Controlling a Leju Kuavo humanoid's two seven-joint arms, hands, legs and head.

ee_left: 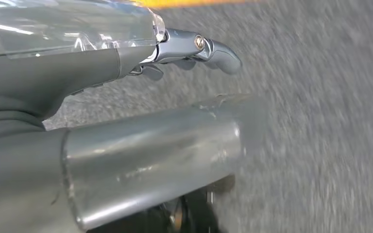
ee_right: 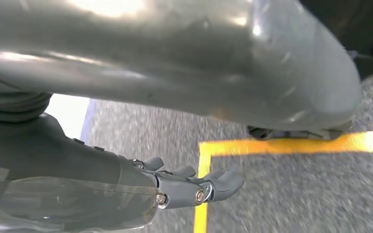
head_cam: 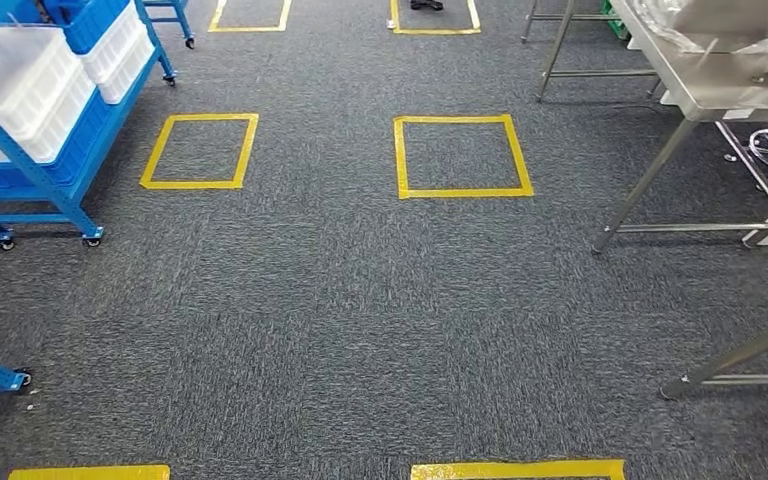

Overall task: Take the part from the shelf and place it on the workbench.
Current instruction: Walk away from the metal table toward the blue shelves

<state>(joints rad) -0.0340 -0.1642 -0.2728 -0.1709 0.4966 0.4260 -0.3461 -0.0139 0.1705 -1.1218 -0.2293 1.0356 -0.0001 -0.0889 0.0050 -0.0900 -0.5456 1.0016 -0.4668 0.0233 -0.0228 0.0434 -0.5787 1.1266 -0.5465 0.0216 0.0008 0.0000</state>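
- The part is not identifiable; presumably it sits in a white bin (head_cam: 20,90) on the blue shelf (head_cam: 55,185), at the left of the head view.
- Left hand (ee_left: 194,51) and right hand (ee_right: 189,187) hang over carpet, fingers loosely apart, holding nothing.
- Steel table (head_cam: 700,95) stands at the right.
- Weight, stiffness and grip point cannot be judged yet.

Rough, matt grey carpet floor (head_cam: 340,300) carries glossy yellow tape squares (head_cam: 463,156); the brushed steel bench (head_cam: 705,95) and blue-painted metal shelf (head_cam: 55,190) of white plastic bins (head_cam: 20,85) shine.
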